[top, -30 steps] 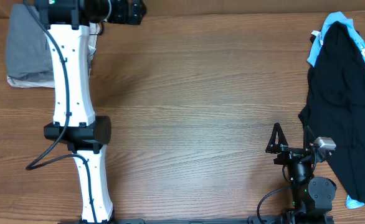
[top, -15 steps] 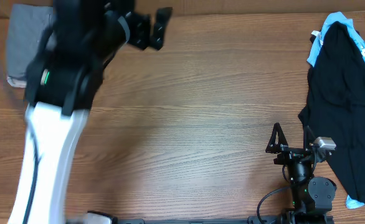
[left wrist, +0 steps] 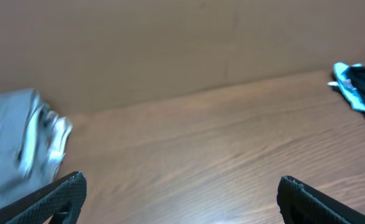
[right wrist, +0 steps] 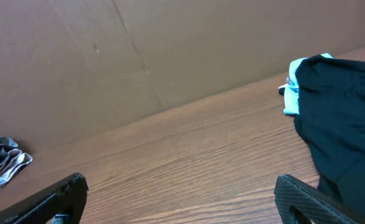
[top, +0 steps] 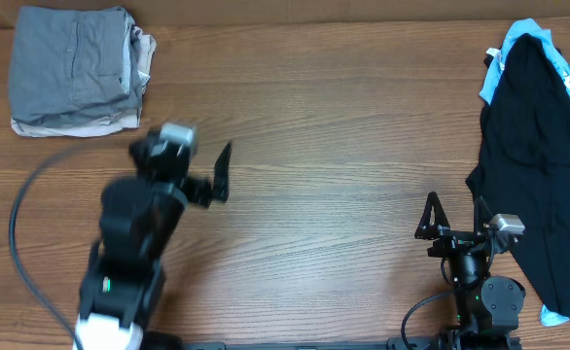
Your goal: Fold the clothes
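Black fingers first, close in: my right gripper (top: pixel 454 219) hovers at five o'clock, well above the table (top: pixel 343 117). Both fingers are spread as wide as they go, with nothing between them but bare wood. The right wrist view (right wrist: pixel 179 186) says the same.

Just beside it, at three o'clock, the black garment (top: pixel 538 165) sprawls along the table edge. A strip of light-blue cloth (top: pixel 523 29) peeks out at its far end, up at one o'clock.

Over to eight o'clock now. My left gripper (top: pixel 215 180) is blurred from above, fingers equally wide apart and holding nothing. From the wrist (left wrist: pixel 181 186), only wood grain lies between the two tips.

And the far corner, eleven o'clock: the grey shorts (top: pixel 71 63) lie folded into a neat rectangle, well apart from both grippers. They rest on a beige garment (top: pixel 71 126), whose edge shows along the near side and at the right. From my left wrist, the shorts (left wrist: pixel 8 143) sit at nine o'clock, in front of the brown cardboard wall (left wrist: pixel 170 50).
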`<state>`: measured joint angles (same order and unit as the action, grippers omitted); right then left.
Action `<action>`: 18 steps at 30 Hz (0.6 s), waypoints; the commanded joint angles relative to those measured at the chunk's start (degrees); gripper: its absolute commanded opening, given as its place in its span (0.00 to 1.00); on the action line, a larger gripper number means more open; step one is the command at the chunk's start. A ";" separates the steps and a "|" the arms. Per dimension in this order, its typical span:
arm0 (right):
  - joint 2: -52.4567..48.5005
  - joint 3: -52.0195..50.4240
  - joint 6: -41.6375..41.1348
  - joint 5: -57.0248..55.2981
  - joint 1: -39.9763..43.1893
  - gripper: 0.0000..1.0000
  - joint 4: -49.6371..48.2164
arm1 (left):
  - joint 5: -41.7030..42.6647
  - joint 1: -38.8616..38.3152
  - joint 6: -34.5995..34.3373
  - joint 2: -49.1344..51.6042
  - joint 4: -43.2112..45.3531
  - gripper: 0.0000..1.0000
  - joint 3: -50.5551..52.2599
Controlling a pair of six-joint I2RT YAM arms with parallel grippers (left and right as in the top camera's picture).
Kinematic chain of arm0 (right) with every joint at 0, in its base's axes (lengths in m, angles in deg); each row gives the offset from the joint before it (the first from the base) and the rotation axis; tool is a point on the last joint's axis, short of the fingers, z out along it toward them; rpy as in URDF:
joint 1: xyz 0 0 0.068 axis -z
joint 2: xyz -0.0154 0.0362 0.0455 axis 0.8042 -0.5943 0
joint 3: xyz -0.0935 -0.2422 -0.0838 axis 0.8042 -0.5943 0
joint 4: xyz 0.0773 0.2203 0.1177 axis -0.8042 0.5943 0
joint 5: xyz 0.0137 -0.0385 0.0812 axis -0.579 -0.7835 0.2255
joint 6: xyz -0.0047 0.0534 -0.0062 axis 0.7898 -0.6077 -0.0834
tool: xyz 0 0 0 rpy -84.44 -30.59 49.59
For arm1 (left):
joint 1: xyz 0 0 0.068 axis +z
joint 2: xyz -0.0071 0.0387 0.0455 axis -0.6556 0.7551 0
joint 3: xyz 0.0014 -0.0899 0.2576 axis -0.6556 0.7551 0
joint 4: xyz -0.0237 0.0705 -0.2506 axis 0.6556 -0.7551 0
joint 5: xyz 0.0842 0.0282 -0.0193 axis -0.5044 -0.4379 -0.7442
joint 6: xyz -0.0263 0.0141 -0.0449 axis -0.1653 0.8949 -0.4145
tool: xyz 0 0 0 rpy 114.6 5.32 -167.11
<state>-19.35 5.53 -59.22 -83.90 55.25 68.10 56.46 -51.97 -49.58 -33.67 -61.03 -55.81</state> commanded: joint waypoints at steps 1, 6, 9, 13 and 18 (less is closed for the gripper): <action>0.68 -0.59 -0.26 -0.50 -0.48 1.00 -0.35 | -0.76 2.62 -4.09 -9.44 2.19 1.00 9.27; 0.68 -0.59 -0.26 -0.50 -0.48 1.00 -0.35 | -0.81 5.73 -4.83 -21.31 4.42 1.00 20.87; 0.68 -0.59 -0.26 -0.50 -0.48 1.00 -0.35 | -2.10 6.34 -4.81 -27.21 4.44 1.00 25.59; 0.68 -0.59 -0.26 -0.50 -0.48 1.00 -0.35 | -4.33 6.36 -4.74 -33.48 4.39 1.00 30.42; 0.68 -0.59 -0.26 -0.50 -0.48 1.00 -0.35 | -5.42 7.15 -4.72 -39.28 4.09 1.00 34.67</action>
<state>-19.35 5.53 -59.18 -83.99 55.25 68.08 52.85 -45.65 -53.40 -70.58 -57.09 -22.90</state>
